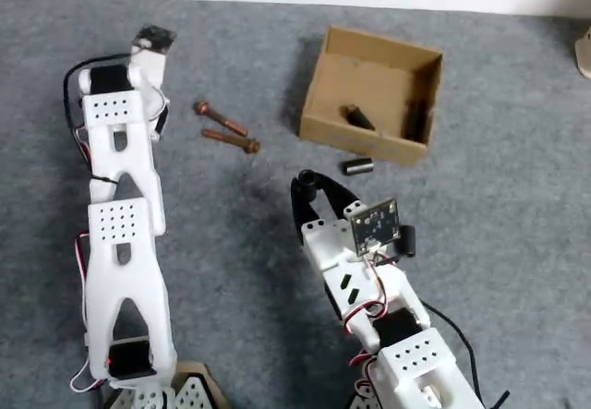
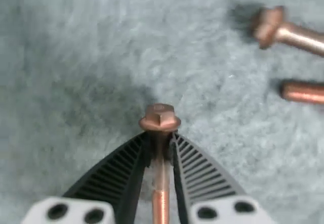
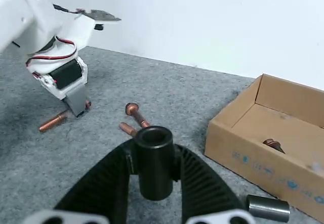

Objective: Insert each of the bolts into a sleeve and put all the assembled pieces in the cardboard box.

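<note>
A: The bolt (image 2: 160,119) in the left gripper (image 2: 160,137) is looking like copper-toned metal, its head gleaming softly, its shank showing fine threads.

B: The fingers (image 2: 121,168) gripping it are showing black, ribbed, matt plastic.

A: The carpet (image 2: 76,57) is reading as grey cloth, fuzzy and rough.

B: The sleeve (image 3: 154,171) in the right gripper (image 3: 153,154) is looking smooth and dark with a dull sheen; the loose sleeve (image 3: 268,207) is shining like bare metal.

A: The cardboard box (image 3: 243,153) is showing matt brown paperboard, and the arm shells (image 1: 129,275) are gleaming as smooth white plastic.
</note>
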`<state>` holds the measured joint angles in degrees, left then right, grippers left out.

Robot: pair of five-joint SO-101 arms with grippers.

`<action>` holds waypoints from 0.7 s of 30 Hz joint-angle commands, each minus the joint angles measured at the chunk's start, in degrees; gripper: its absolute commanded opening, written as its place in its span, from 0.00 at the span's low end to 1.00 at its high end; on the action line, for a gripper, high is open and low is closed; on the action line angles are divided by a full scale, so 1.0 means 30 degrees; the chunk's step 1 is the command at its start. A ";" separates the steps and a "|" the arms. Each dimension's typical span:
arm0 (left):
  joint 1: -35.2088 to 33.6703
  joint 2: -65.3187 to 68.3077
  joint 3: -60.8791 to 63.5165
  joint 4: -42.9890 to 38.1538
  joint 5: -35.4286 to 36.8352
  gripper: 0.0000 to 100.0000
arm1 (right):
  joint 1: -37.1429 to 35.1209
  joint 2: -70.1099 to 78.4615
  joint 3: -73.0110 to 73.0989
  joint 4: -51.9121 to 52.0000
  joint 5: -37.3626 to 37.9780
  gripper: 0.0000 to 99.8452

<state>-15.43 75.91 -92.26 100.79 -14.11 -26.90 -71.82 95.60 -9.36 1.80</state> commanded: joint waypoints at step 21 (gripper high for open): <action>0.0864 -1.9883 2.0791 -0.2432 0.5421 0.00 | -0.1070 -0.0161 0.1099 -0.0366 -0.1670 0.00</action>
<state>-16.75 25.89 -37.32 98.59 0.40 -28.22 -71.82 95.60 -9.36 -2.59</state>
